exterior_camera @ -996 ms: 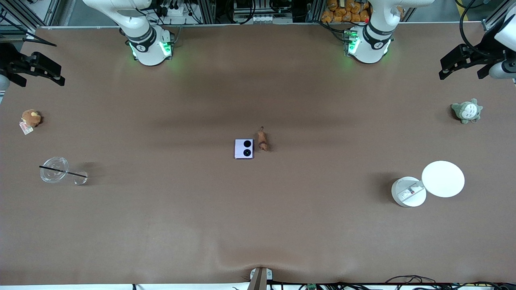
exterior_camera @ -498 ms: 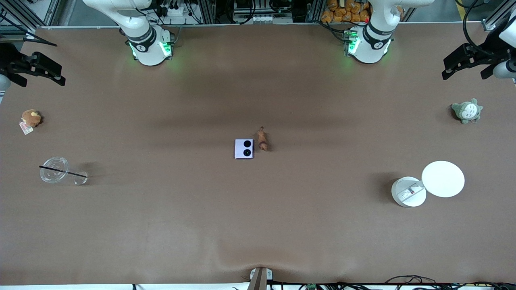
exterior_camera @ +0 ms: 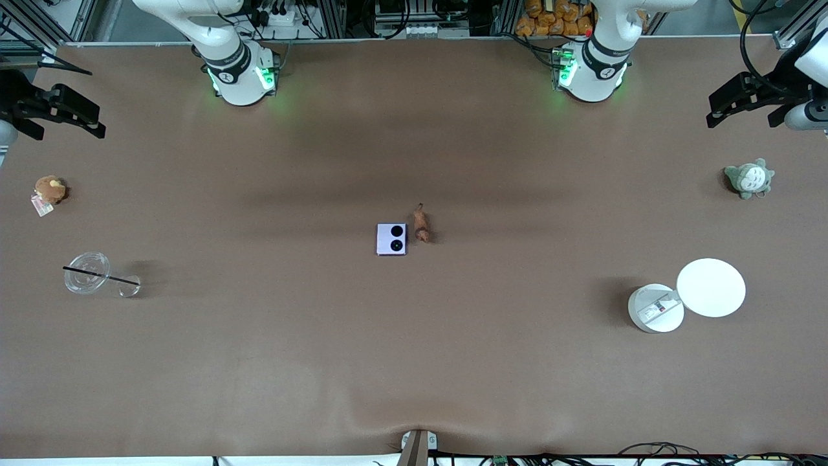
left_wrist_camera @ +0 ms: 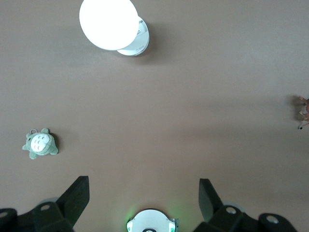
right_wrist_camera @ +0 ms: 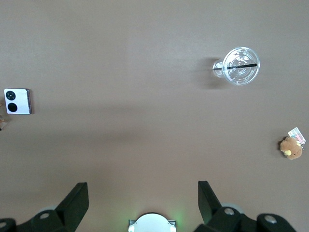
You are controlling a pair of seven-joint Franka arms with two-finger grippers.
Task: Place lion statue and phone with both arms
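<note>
Phone point(exterior_camera: 392, 239): flat at mid-counter point(exterior_camera: 414, 362), untouched. Lion statue point(exterior_camera: 421, 225): just beside the phone, toward the left arm's end. Left tool point(exterior_camera: 744, 103) and right tool point(exterior_camera: 58, 111): both spread, empty, high over the counter ends (clear of the phone, likely ready to descend).

You have 2 glossy white arms, each with a black ring band near its rounded base and green lights glowing there. Black cables trail along the left arm. The left claw point(exterior_camera: 737, 103) and right claw point(exterior_camera: 61, 113) are matte black, with angular fingers.
</note>
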